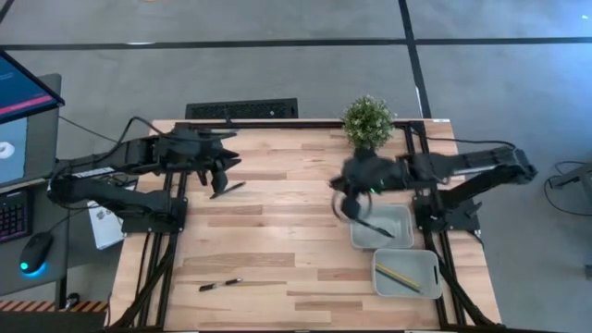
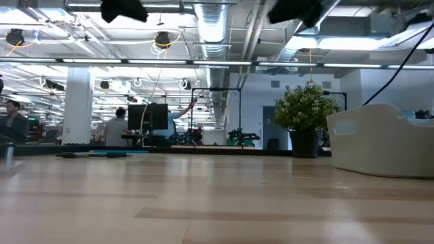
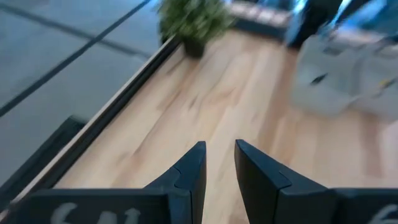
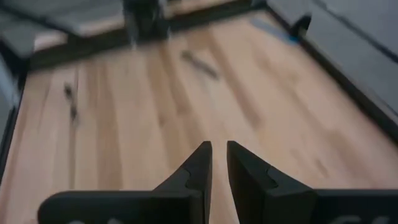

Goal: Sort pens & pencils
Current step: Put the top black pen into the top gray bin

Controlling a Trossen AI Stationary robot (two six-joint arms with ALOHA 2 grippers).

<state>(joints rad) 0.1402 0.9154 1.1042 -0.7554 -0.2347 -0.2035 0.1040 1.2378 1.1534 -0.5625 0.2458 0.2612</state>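
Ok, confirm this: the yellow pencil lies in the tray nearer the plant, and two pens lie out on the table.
Wrong on the tray. The high view shows the yellow pencil in the far tray, the one farther from the plant. Two pens do lie out on the table: the back pen and the front pen.

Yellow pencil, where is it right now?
High view: the yellow pencil lies inside the nearer grey tray at the table's right edge, just below the tray holding a pen.
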